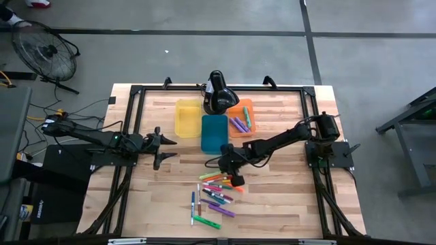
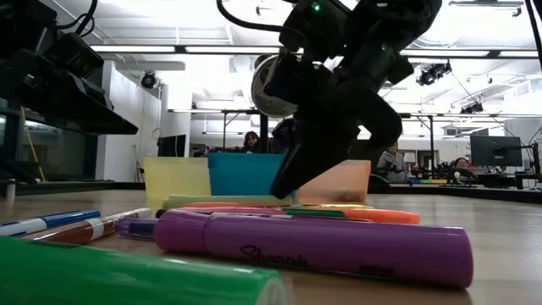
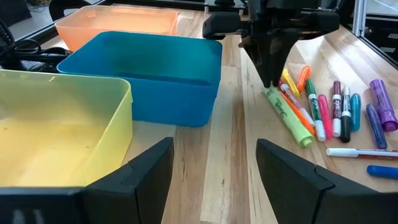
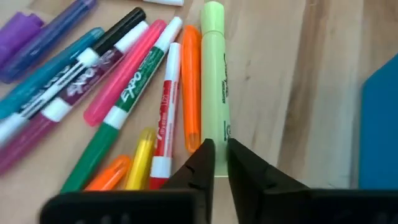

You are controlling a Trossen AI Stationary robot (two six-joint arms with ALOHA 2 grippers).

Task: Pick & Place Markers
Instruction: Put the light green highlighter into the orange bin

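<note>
Several markers (image 1: 214, 194) lie scattered on the wooden table, near its front middle. Farthest back among them lies a light green marker (image 4: 214, 81), flat on the wood. My right gripper (image 4: 221, 158) slants down onto its end and is just opening over it; the same gripper (image 3: 270, 74) shows in the left wrist view. My left gripper (image 3: 214, 168) waits open at the table's left, clear of everything, facing the bins. My right gripper has its two fingers at one end of the light green marker, not yet gripping it. The fingers slant down from the table's right and far side, roughly along the marker. The marker lies flat on the table beside an orange marker (image 4: 191, 93).
Three bins stand at the back middle: yellow (image 1: 187, 117), blue (image 1: 213, 133) and orange (image 1: 240, 117), the orange one holding a few markers. A black camera mount (image 1: 218, 92) stands behind them. Black frame rails run along the table's sides. Bare wood lies left and right of the markers.
</note>
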